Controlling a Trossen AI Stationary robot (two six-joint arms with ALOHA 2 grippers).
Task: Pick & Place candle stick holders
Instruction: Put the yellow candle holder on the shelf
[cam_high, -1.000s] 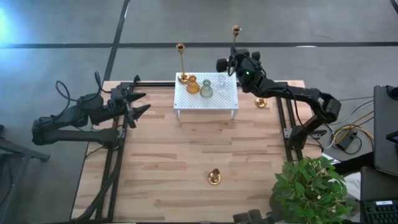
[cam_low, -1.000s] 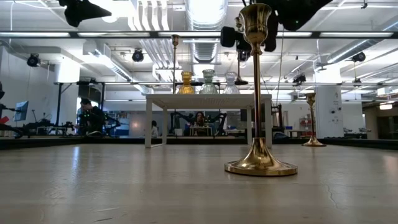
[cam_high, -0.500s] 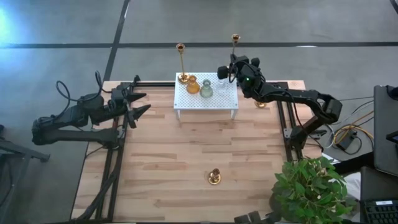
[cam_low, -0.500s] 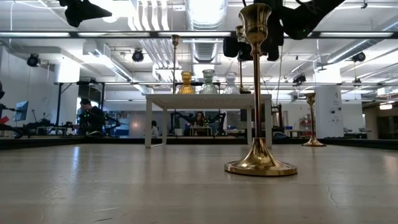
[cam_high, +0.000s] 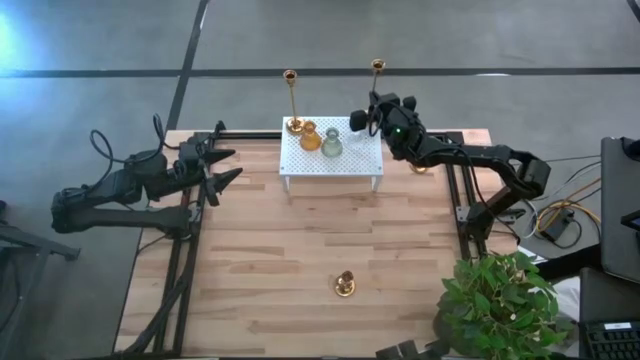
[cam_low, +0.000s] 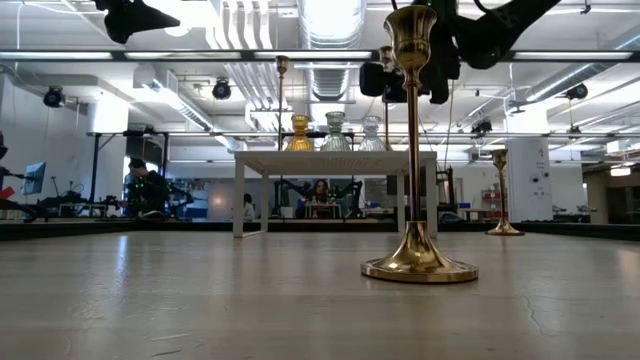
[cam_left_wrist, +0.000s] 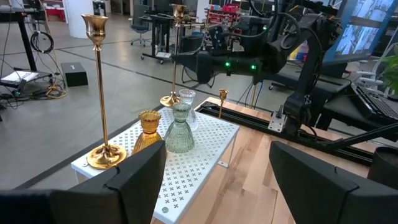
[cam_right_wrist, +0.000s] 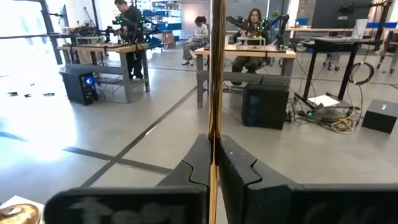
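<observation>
Clamping the tall brass candle stick (cam_right_wrist: 216, 74) by its thin stem over the white rack's (cam_high: 345, 160) far right corner, our right gripper (cam_high: 376, 112) risks toppling the clear glass holder (cam_left_wrist: 187, 99) nearby, while our left gripper (cam_high: 222, 166) waits open at the table's left.

white cross-perforated rack (cam_high: 340, 158), brass tall sticks (cam_high: 292, 100), grey-green glass holder (cam_left_wrist: 179, 130)

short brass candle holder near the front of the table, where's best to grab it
Probably by the thin stem between cup and round base: the short brass candle holder stands upright and alone on the wooden table, so a gripper could likely come level from either side, jaws closing across the stem below the flared cup.
</observation>
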